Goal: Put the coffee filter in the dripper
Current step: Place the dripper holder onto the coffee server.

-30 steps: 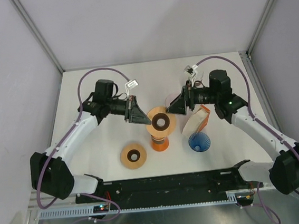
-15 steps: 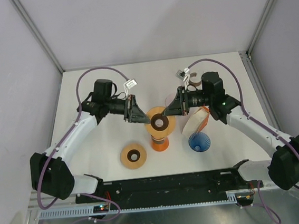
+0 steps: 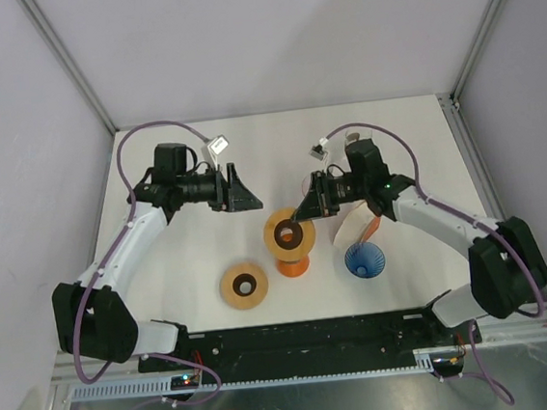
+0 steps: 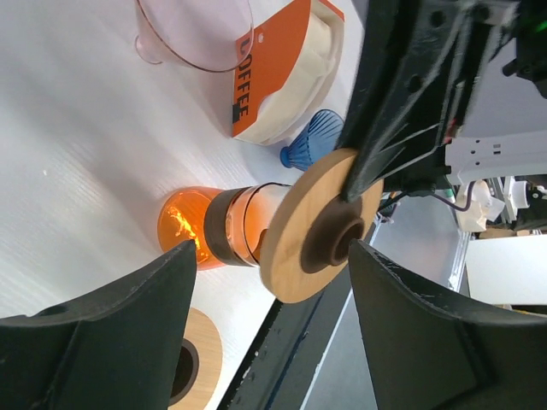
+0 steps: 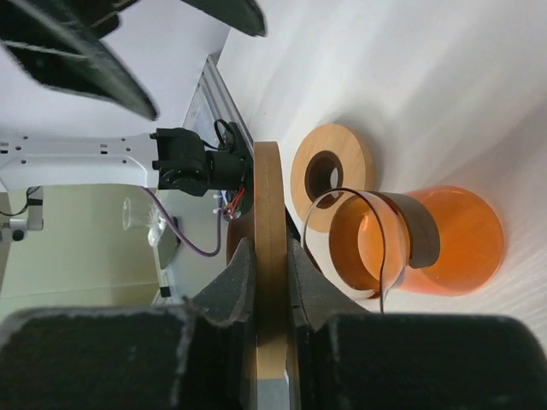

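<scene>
White coffee filters (image 4: pixel 323 47) sit stacked in an orange box (image 3: pixel 362 218) marked COFFEE (image 4: pixel 278 77). A blue cone-shaped dripper (image 3: pixel 364 259) (image 4: pixel 309 141) stands just in front of the box. A wooden ring (image 3: pixel 291 230) (image 4: pixel 320 226) rests over the orange glass carafe (image 3: pixel 293 261) (image 5: pixel 419 239). My right gripper (image 3: pixel 305 209) (image 5: pixel 269 256) is shut on that ring's edge (image 5: pixel 267 205). Back and to the left of the carafe, my left gripper (image 3: pixel 251 199) (image 4: pixel 273 256) is open, with nothing held between its fingers (image 4: pixel 128 316).
A second wooden ring (image 3: pixel 244 285) (image 5: pixel 332 175) lies flat on the table near the front, left of the carafe. A clear pinkish glass funnel (image 4: pixel 197 34) stands behind the filter box. Both arms' cables arch over the back of the table.
My left gripper has opened, let go of the wooden ring and drawn back to the left. My right gripper moved in from the right and shut on the ring's edge.
</scene>
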Controlling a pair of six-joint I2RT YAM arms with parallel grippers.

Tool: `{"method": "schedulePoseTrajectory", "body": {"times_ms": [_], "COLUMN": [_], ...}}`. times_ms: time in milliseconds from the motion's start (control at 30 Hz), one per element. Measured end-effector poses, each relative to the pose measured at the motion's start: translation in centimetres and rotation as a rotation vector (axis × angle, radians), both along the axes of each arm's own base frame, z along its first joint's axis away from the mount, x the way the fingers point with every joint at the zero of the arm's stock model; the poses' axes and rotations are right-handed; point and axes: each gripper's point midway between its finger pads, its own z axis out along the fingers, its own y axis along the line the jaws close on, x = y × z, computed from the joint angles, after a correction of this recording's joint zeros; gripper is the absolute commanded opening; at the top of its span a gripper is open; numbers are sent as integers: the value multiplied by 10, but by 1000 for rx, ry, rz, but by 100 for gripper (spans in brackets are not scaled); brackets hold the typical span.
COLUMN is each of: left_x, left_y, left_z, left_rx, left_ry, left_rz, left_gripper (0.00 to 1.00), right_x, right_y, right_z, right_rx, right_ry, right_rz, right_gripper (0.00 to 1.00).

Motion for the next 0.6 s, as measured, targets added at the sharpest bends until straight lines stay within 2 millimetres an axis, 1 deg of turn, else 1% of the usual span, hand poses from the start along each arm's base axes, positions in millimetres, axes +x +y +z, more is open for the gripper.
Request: {"method": "schedulePoseTrajectory", "body": {"times_ms": [200, 233, 333, 400, 600], "left_x": [0, 0, -1, -1, -2], "left_y": [2, 2, 2, 2, 0], "left_z": [0, 1, 2, 1, 1], "left_rx": [10, 10, 9, 9, 10], "left_ry": [-10, -12, -14, -14, -17], "left_rz": [7, 7, 7, 7, -1], "left_gripper": [75, 75, 75, 75, 75], "right_x": [4, 4, 5, 6, 10], "right_y": [7, 8, 7, 6, 3], "right_z": [-40, -42, -42, -42, -44], "right_rx": [-37, -35, -28, -27, -30], "right_ry": [137, 154, 152, 148, 129], "right_rz": [28, 35, 39, 37, 36], "right_gripper": [0, 0, 12, 18, 28]}}
